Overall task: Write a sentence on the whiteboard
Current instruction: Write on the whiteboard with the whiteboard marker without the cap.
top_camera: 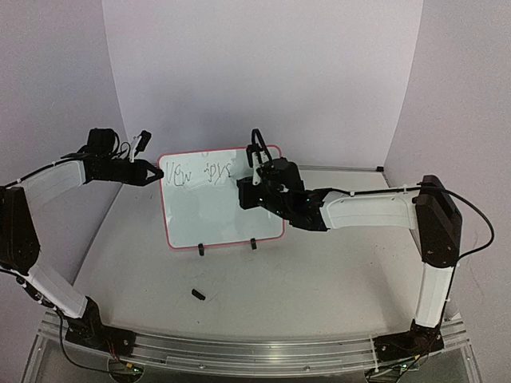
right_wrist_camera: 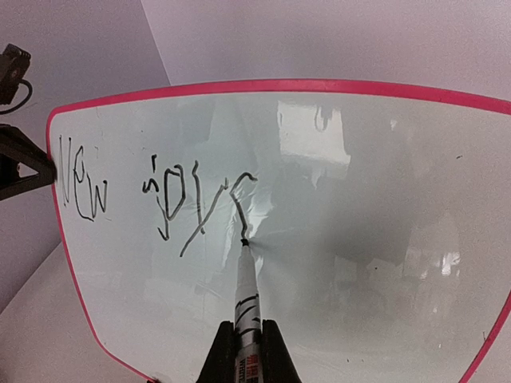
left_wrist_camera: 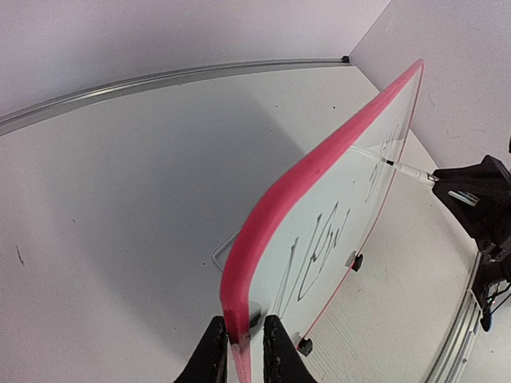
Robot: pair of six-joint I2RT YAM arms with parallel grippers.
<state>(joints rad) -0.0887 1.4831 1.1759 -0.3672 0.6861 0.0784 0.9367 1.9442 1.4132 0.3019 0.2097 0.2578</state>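
The whiteboard [top_camera: 209, 217] stands upright on its two black feet [top_camera: 202, 250] toward the back of the desk [top_camera: 303, 279], left of centre; the sentence [right_wrist_camera: 164, 209] so far reads "New joys" along the top.

The left pincer [left_wrist_camera: 239, 351] is closed down on the pink rim at the board's left edge, one finger on each face; the right pincer [right_wrist_camera: 247, 351] is clamped tight on a marker [right_wrist_camera: 246, 291], whose tip touches the board at the foot of the "s".

The board looks thin, stiff and light, with a glossy face; on such small feet it probably tips or slides under any push from the marker, so it needs bracing. The rim is the sensible place to hold it: it seems less slick than the face, and a grip there smears no ink. The marker is slim and round, so it may twist in the pincer; a hold low on the barrel with light pressure likely suits it best.

A small black piece [top_camera: 198, 294], perhaps the cap, lies on the desk in front of the board.
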